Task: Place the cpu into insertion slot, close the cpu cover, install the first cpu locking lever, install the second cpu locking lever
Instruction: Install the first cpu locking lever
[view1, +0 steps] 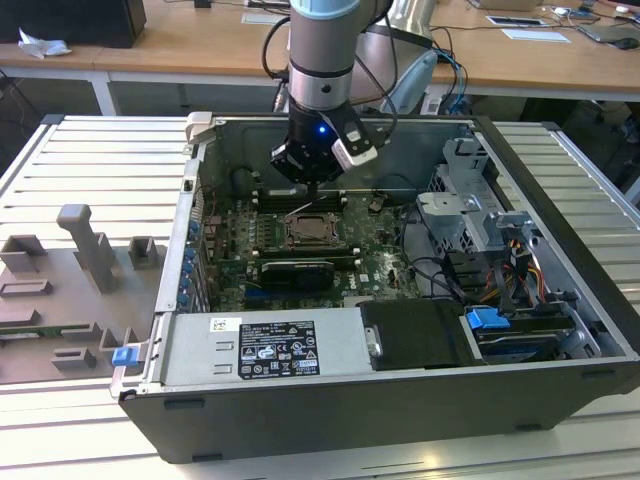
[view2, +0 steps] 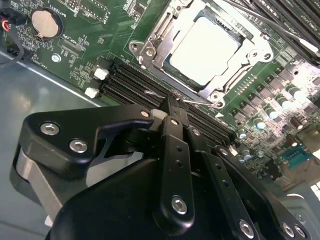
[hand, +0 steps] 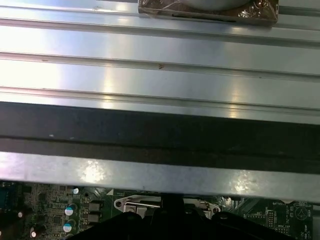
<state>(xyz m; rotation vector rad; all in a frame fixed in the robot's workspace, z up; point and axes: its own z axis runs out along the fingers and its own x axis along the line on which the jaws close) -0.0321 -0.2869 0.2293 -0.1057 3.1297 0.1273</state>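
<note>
Desks stand behind an open computer case lying on a ribbed metal table, with the robot arm reaching down inside.

Its gripper has its fingers pressed together, holding nothing, with the tips near a thin wire lever beside the insertion slot. The cpu already lies in the slot, and the cpu cover looks folded down around it. A slip could happen because the lever is thin and springy; it could pop free, or the tips could bump the black memory slots just beside it.
</note>
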